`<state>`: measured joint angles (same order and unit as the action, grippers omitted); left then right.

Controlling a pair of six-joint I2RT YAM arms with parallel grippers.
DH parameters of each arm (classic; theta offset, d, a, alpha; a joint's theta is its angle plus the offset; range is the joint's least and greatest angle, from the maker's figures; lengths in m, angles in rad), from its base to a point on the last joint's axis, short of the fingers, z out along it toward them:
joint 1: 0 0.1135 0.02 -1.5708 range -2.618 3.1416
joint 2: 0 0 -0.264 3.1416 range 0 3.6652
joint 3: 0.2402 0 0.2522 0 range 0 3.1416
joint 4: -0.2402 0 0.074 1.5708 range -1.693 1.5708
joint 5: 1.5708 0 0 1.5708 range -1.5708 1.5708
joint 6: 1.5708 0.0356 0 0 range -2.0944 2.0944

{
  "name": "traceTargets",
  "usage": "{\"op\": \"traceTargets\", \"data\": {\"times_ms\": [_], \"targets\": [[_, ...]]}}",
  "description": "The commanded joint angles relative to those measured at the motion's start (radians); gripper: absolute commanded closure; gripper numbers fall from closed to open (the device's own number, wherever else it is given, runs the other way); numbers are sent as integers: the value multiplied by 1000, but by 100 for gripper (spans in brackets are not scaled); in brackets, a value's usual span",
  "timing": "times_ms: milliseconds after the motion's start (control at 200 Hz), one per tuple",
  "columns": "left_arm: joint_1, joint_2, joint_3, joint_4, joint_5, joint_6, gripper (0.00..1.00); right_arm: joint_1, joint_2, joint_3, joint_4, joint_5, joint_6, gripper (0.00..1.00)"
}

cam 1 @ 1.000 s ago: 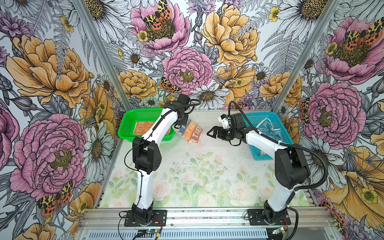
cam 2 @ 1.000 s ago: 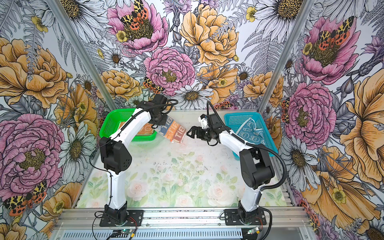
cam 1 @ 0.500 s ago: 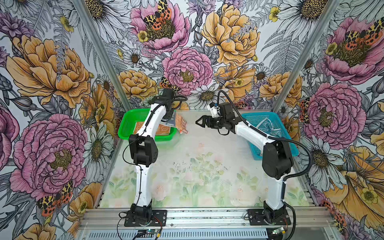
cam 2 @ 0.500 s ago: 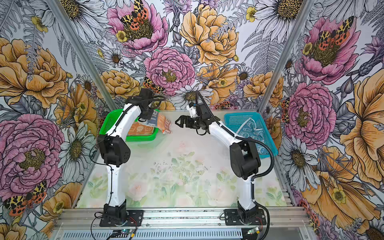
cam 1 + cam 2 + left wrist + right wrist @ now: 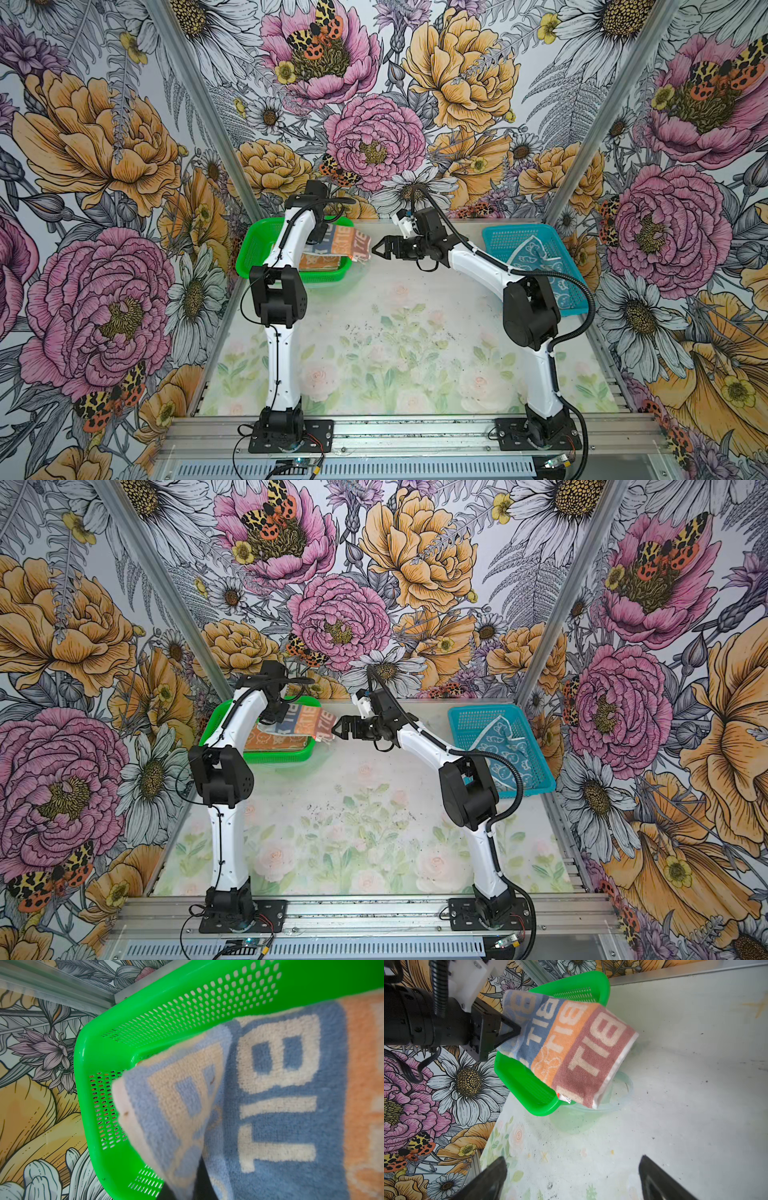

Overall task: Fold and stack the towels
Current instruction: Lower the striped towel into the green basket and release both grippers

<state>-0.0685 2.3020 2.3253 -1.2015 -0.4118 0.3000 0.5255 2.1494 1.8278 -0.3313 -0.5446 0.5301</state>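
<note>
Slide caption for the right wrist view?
Left tool holds a striped towel above the green basket; right tool open.

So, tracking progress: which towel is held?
The striped towel, pinched by the left gripper over the green basket; orange towel and blue towel lie in baskets.

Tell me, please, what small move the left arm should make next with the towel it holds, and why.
Probably carry it a little further over the green basket before lowering: the left gripper is shut on the folded towel, whose free end overhangs the basket's rim, above an orange towel already lying inside.
</note>
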Motion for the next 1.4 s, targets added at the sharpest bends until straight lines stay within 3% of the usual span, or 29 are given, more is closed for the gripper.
{"op": "traceTargets", "data": {"times_ms": [0,791,1396], "targets": [[20,21,-3,38,-29,30,100,3,30,46,-6,1,-10,1],[101,73,-47,109,-34,81,100,21,118,148,-60,0,-4,1],[139,-5,-59,108,-13,32,100,21,121,144,-63,0,1,1]]}}
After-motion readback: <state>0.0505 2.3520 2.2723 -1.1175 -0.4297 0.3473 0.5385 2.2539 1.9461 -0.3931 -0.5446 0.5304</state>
